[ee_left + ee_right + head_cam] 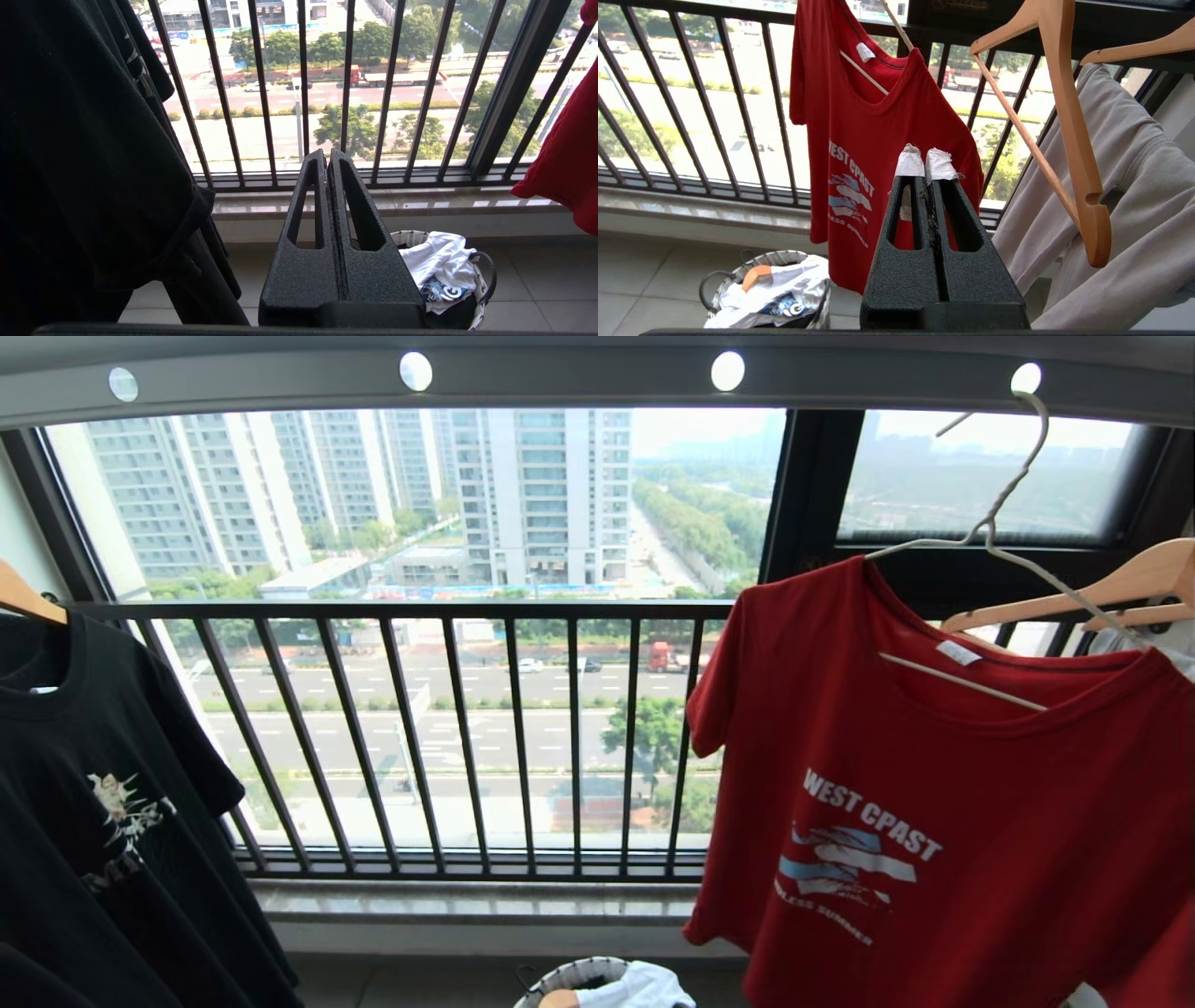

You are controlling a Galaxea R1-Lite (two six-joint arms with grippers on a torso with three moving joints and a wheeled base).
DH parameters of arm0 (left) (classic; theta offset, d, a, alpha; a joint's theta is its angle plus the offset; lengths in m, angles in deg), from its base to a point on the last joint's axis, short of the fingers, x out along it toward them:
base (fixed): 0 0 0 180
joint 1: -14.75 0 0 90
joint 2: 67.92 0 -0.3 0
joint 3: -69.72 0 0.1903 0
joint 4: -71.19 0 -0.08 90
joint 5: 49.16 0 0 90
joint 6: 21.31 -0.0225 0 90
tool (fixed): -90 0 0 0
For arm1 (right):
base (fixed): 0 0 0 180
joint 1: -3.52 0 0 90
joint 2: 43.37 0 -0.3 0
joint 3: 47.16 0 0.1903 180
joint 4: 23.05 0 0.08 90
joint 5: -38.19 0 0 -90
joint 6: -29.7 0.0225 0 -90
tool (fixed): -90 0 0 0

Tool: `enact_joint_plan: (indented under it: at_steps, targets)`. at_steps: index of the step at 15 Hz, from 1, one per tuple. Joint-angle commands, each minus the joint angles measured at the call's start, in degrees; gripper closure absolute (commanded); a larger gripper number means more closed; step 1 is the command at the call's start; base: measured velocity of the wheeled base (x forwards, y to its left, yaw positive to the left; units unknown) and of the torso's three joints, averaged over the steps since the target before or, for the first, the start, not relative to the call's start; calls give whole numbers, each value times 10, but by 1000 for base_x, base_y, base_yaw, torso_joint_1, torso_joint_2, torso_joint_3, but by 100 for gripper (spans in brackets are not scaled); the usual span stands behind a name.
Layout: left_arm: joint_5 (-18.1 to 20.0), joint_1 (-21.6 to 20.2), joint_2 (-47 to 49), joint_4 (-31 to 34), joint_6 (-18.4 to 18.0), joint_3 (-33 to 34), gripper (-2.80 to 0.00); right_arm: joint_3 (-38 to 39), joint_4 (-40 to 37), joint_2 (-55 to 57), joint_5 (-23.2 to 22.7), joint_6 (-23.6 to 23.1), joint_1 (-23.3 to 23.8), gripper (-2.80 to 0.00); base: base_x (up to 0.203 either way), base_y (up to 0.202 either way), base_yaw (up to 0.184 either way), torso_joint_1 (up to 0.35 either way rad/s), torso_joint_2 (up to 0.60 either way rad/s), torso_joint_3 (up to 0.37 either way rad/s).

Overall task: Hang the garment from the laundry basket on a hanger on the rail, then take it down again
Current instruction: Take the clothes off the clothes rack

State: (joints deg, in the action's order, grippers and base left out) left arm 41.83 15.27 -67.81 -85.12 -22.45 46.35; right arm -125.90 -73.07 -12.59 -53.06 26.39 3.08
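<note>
Both grippers, left and right, pinched empty; tiled balcony floor, black railing, high-rise view.

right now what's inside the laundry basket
The laundry basket holds crumpled white clothing with a blue printed patch and one orange piece on top. Dark cloth shows beneath that pile.

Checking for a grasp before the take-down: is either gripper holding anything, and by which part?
Nothing is held. The left gripper and right gripper are both shut on nothing; the red T-shirt hangs untouched.
</note>
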Motion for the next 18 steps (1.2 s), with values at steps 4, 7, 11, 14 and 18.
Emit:
enact_joint_plan:
  at_steps: [4, 7, 11, 14, 18]
  targets:
    - [0, 0, 0, -1, 0, 1, 0, -237, -131, 222, -30, -4, -5, -280, 0, 0, 0, 0, 0, 0]
    - [0, 0, 0, 0, 0, 1, 0, -332, -211, 299, -53, -39, -7, -280, 0, 0, 0, 0, 0, 0]
    - [0, 0, 0, 0, 0, 1, 0, -421, -273, 387, -60, -80, -7, -280, 0, 0, 0, 0, 0, 0]
    - [0, 0, 0, 0, 0, 1, 0, -429, -269, 434, -66, -116, -4, -280, 0, 0, 0, 0, 0, 0]
    - [0, 0, 1, 0, 0, 1, 0, -432, -196, 489, -103, -118, 11, -280, 0, 0, 0, 0, 0, 0]
